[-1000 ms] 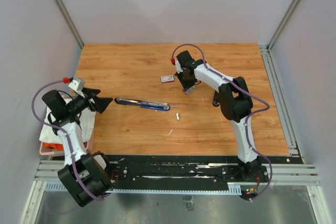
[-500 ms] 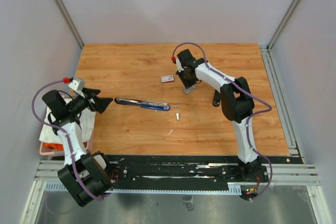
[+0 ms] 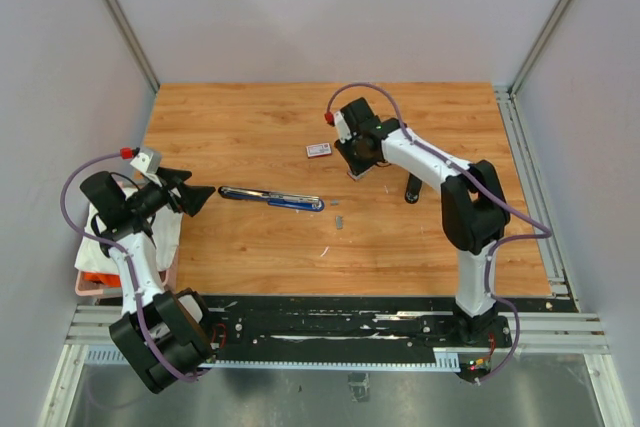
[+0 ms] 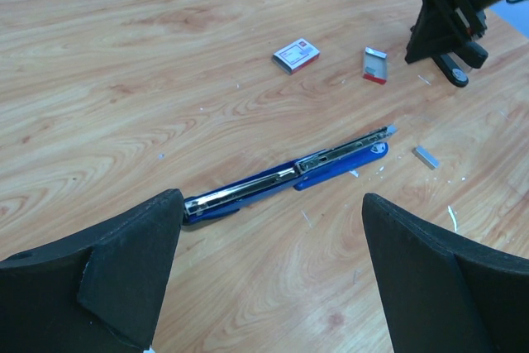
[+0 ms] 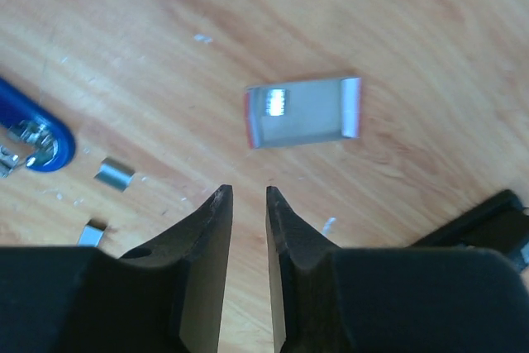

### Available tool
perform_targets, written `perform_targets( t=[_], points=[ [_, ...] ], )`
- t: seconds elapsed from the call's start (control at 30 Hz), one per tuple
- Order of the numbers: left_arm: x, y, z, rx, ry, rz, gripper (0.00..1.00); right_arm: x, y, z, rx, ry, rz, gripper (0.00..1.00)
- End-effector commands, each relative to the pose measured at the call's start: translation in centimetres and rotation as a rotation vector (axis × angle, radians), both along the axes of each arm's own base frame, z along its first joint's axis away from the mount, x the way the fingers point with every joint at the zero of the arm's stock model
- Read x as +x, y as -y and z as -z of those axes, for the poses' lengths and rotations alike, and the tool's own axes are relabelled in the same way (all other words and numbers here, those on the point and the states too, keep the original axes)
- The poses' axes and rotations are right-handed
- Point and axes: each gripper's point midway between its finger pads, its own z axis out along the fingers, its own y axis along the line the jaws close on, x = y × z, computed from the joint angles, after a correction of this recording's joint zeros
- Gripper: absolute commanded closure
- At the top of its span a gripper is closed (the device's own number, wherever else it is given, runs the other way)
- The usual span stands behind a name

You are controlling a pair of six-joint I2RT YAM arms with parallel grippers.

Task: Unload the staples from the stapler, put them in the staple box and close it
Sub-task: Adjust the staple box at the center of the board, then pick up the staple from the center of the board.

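Note:
The blue stapler (image 3: pixel 270 197) lies opened out flat on the wooden table, with its metal channel (image 4: pixel 289 178) facing up. A short silvery bar of staples (image 3: pixel 338 219) rests just past its tip (image 4: pixel 426 156); two small pieces (image 5: pixel 114 174) show near the blue tip (image 5: pixel 37 142). My right gripper (image 3: pixel 353 167) hovers over the wood with its jaws a narrow gap apart and nothing between them (image 5: pixel 248 192). A small grey tray with red ends (image 5: pixel 302 112) lies just ahead of it. My left gripper (image 4: pixel 273 198) stands wide open and empty, short of the stapler's left end (image 3: pixel 195 192).
A red-and-white flat box (image 3: pixel 318 150) lies left of the right gripper (image 4: pixel 296 54). A small black object (image 3: pixel 411 189) sits on the wood to the right of it. A pink basket with white cloth (image 3: pixel 95 267) stands off the table's left edge.
The right gripper's jaws have parted a little, and that arm's elbow has swung to the right. The grey tray lies free of the fingers. The left arm and the stapler have not moved.

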Motion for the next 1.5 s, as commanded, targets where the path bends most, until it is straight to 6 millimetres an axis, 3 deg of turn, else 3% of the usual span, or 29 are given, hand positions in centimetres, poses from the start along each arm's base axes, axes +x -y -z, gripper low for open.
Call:
perform_targets(
  t=[0.0,0.07,0.13,0.37,0.8,1.47],
  points=[
    [0.2,-0.3,-1.0,0.016,0.025,0.007,0.02,-3.2,-3.5,0.8,0.009,-0.012,-0.165,0.75],
    [0.2,-0.3,-1.0,0.02,0.026,0.006,0.02,-3.7,-4.5,1.0,-0.016,0.001,-0.235,0.75],
    [0.2,-0.3,-1.0,0.023,0.026,0.005,0.02,-3.9,-5.0,2.4,-0.067,-0.002,-0.307,0.76],
    [0.2,-0.3,-0.9,0.018,0.021,0.011,0.02,-4.2,-5.3,5.1,-0.143,-0.02,-0.47,0.79],
    [0.1,-0.2,-0.9,0.016,0.021,0.019,0.02,-5.9,-7.1,5.1,-0.07,-0.083,-0.644,0.79],
    [0.1,-0.1,-0.8,0.014,0.018,0.027,0.02,-6.2,-6.4,6.7,-0.11,-0.115,-0.67,0.8]
  ],
)
